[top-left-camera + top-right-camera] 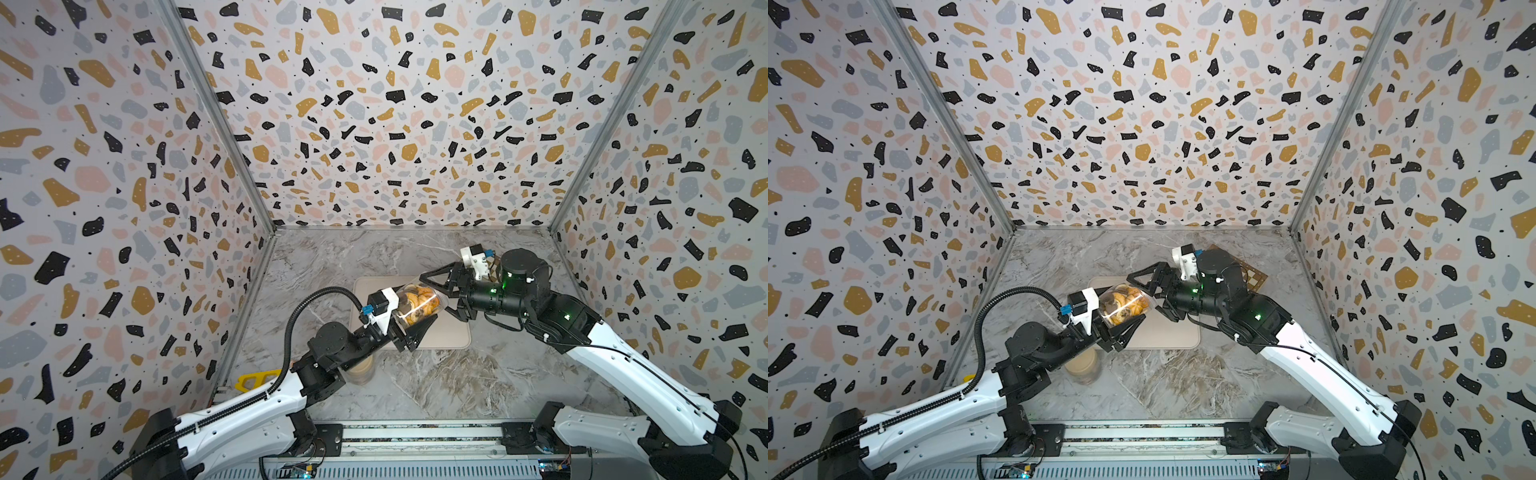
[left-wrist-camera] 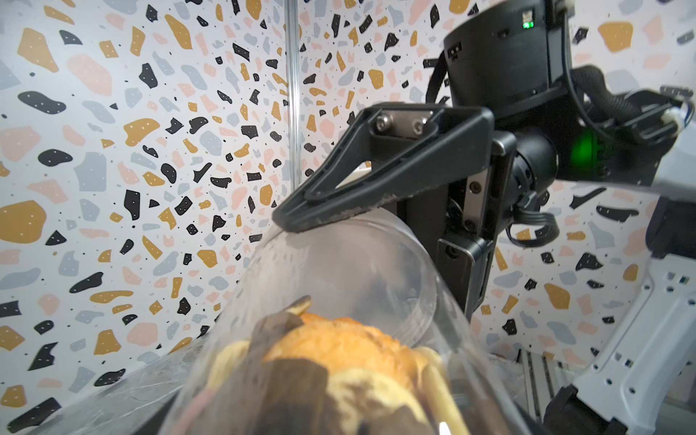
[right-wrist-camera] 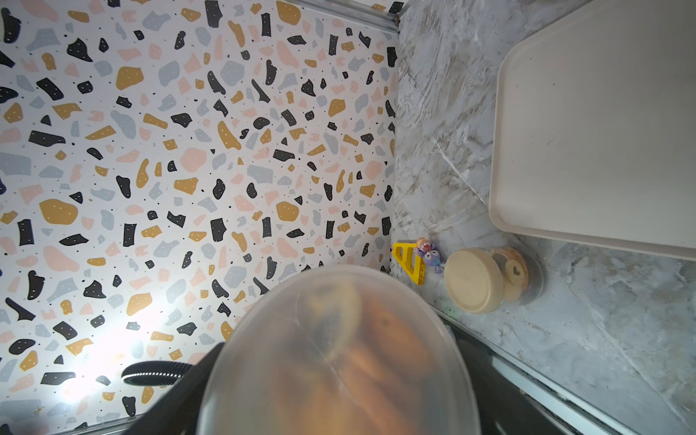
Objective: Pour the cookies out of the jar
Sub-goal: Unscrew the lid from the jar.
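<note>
Over the tray (image 1: pixel 449 332), in both top views: the jar (image 1: pixel 420 291) lies on its side in the air between the two arms. It is clear smooth plastic with a round section.
cookies (image 1: pixel 414 305): all inside the jar, in golden and dark brown ridged lumps.
left gripper (image 1: pixel 415 311): clamped on the jar end nearer its own arm, with a black triangular finger under the wall.
right gripper (image 1: pixel 434 293): jaws wide open, gripping the opposite end of the jar.
tray surface: beige, matte, a rounded rectangle with a raised rim.
table (image 1: pixel 415 386): grey veined marble finish.
tan disc (image 1: pixel 363 370): round and matte, on the table, partly under the left arm.
left wrist view: one right gripper finger (image 2: pixel 339 196), a black open-frame wedge with a gritty edge, presses on the jar wall (image 2: pixel 339 271). The other finger is hidden. The cookies (image 2: pixel 339 346) are heaped at the near end.
right wrist view: the jar's round frosted end (image 3: pixel 339 350) fills the foreground, with blurred orange-brown behind it. Beyond it are the tray rim (image 3: pixel 501 150) and the tan disc (image 3: pixel 472 280). A yellow triangular piece (image 3: pixel 408 260) and a small purple figure (image 3: pixel 431 256) sit by the wall.
</note>
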### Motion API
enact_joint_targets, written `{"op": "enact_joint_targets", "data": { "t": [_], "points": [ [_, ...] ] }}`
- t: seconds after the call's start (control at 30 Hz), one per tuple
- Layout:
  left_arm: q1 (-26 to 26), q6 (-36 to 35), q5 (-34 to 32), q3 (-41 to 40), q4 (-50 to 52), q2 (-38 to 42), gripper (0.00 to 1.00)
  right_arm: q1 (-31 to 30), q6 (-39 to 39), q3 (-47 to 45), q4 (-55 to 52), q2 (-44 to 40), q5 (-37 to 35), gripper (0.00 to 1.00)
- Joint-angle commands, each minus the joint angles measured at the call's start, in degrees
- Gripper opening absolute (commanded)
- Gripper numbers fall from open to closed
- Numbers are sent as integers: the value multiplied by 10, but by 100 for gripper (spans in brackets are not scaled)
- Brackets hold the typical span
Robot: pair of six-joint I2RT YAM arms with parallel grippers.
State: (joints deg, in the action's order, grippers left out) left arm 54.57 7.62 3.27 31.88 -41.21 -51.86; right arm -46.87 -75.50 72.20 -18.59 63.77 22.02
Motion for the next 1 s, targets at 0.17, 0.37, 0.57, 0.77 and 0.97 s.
{"op": "enact_joint_targets", "data": {
  "t": [0.17, 0.37, 0.57, 0.77, 0.97],
  "points": [
    [0, 337, -98, -18, -210, -12, 0, -39, 197, 41, 109, 12, 7, 66],
    [-1, 465, -84, -33, -310, -41, 0, -46, 237, 2, 196, -15, 16, 65],
    [-1, 574, -108, -50, -396, -78, 0, -46, 282, 7, 222, -24, 28, 62],
    [0, 647, -121, -53, -396, -66, 0, -46, 327, 18, 225, -29, 34, 61],
    [-1, 678, -137, -60, -395, -45, 0, -46, 332, 17, 228, -29, 37, 72]
  ]
}}
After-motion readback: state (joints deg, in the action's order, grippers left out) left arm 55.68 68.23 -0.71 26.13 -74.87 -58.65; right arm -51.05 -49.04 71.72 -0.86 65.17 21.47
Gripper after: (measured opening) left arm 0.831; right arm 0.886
